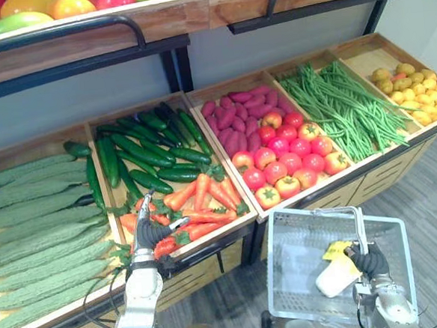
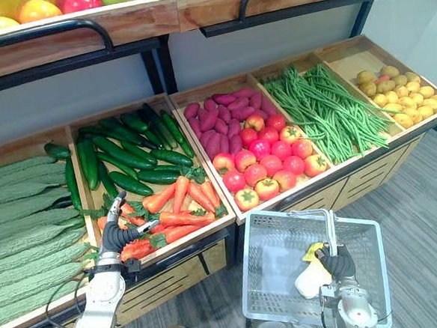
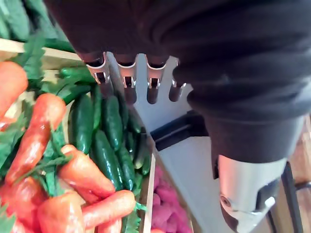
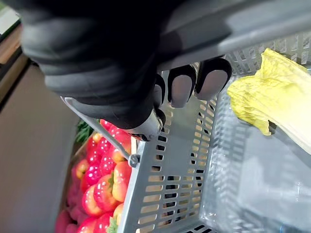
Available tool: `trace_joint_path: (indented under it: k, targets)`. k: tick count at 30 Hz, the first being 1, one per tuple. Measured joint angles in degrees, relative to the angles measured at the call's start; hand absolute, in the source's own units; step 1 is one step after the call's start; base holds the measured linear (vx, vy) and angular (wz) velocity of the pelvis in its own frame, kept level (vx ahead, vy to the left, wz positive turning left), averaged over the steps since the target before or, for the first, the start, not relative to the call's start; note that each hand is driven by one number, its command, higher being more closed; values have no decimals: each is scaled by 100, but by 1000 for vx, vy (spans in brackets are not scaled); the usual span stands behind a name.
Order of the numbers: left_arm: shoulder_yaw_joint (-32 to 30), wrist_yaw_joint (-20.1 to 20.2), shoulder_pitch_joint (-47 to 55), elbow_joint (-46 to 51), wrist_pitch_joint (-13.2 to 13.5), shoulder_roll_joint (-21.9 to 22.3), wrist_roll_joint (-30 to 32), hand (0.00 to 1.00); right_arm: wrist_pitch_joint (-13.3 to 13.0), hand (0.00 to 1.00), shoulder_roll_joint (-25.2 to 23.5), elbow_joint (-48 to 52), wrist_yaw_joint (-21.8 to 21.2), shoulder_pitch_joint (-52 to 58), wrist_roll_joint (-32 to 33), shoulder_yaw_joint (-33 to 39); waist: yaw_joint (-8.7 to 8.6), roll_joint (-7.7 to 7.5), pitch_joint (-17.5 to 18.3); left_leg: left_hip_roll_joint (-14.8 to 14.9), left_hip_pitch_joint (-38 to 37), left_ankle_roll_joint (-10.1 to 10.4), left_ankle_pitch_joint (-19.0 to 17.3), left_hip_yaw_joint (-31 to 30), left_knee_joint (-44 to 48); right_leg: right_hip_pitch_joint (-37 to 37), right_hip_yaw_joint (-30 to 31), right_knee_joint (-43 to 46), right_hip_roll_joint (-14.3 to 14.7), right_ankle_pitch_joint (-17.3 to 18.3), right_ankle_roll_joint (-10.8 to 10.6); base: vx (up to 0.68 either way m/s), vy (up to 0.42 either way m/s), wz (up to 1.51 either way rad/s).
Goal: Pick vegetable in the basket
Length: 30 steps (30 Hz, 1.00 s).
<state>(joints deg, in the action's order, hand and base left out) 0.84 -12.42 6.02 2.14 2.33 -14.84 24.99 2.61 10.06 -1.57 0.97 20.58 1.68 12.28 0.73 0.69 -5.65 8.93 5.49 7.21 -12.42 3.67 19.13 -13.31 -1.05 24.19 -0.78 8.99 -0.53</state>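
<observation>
Left eye view, worked from the left, everything placed off the basket (image 1: 296,256).

- Farthest left of the basket: ridged green gourds (image 1: 35,222), laid crosswise.
- Closer to the basket, one bin holds cucumbers (image 1: 146,150) at the back and carrots (image 1: 206,202) at the front.
- Left hand (image 1: 152,232) hangs over the near-left corner of the carrot pile, well left of the basket. Fingers straight, thumb out to the side, nothing in it.
- The carrots lie just beyond the hand and on its basket side. The closest ones sit right at the thumb; touching or not, can't tell.
- Long axes: the ones nearest the hand run roughly crosswise. Those farther back fan up toward the cucumbers.
- Directly behind the basket: purple sweet potatoes (image 1: 238,121), with tomatoes (image 1: 286,163) in front of them.
- Behind the basket and to the right: green beans (image 1: 342,106).
- In the basket, a pale cabbage (image 1: 337,274) with a yellow leaf lies near the middle.
- Right hand (image 1: 369,262) has its fingers curled round the handle (image 1: 357,225) and is carrying the basket.

Judgement: the left hand is the nearer one and the only free one. The coming move looks like a short reach down and toward the basket side, closing across a carrot's width rather than along it — then a carry rightward over the basket rim.
</observation>
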Motion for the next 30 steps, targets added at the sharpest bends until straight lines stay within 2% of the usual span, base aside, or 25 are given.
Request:
trace_joint_path:
  k: [3,4,6,11,16,20,21,22,23,30]
  targets:
    - [267,7,-423,-442,-44,-406,600,0,-57,100,82,1,-7,-5,2,-151,-54,-30,18,-17,5,-27,82,125,-166,-111,97,-39,2,-57,13,37,-2,-15]
    - [402,10,-535,-609,-49,-485,758,0,-114,100,120,1,-11,-7,3,-207,-127,-30,19,-34,-2,-33,118,141,-238,-129,119,-64,0,-78,10,37,-4,-8]
    - [563,21,-638,-797,-52,-563,979,0,-177,100,164,1,-16,-35,11,-294,-162,-33,20,-40,7,-23,136,201,-305,-191,156,-87,1,-112,20,38,0,-14]
    - [1044,133,-942,-1375,-49,-594,1427,0,-231,100,180,1,-18,-106,12,-414,-300,-45,13,-11,86,-28,145,343,-310,-301,291,-139,56,-180,19,33,1,-15]
    - [1458,253,-1241,-2035,-43,-592,1862,0,-279,100,220,0,-2,-155,79,-440,-308,-65,-18,-15,201,-29,144,439,-299,-462,386,-126,67,-199,0,-7,-4,-8]
    - [1663,354,-1488,-2396,-46,-570,2211,0,-354,100,228,-1,6,-193,280,-445,-314,-78,-269,-16,267,-29,144,456,-261,-530,411,-110,69,-228,0,-39,-23,-4]
    - [1659,240,-2008,-2858,-82,-565,2638,0,-405,100,240,0,12,-320,492,-445,-331,-95,-458,-8,416,-26,144,496,-201,-717,437,-56,72,-253,16,-85,-48,-8]
    - [1654,236,-2102,-2905,-87,-565,2699,0,-432,100,267,0,11,-322,513,-448,-335,-83,-502,-5,423,-26,144,503,-199,-727,439,-57,74,-255,18,-69,-46,-9]
    - [1655,238,-2127,-2933,-79,-564,2732,100,-435,100,295,-1,11,-323,556,-448,-335,-68,-523,-5,425,-26,143,509,-199,-731,443,-58,74,-256,16,0,0,0]
    - [1527,101,-2599,-3139,-87,-553,2975,100,-592,100,355,1,18,-397,734,-463,-315,-90,-699,13,602,-23,144,525,-142,-851,453,-129,80,-329,-21,-26,-7,0]
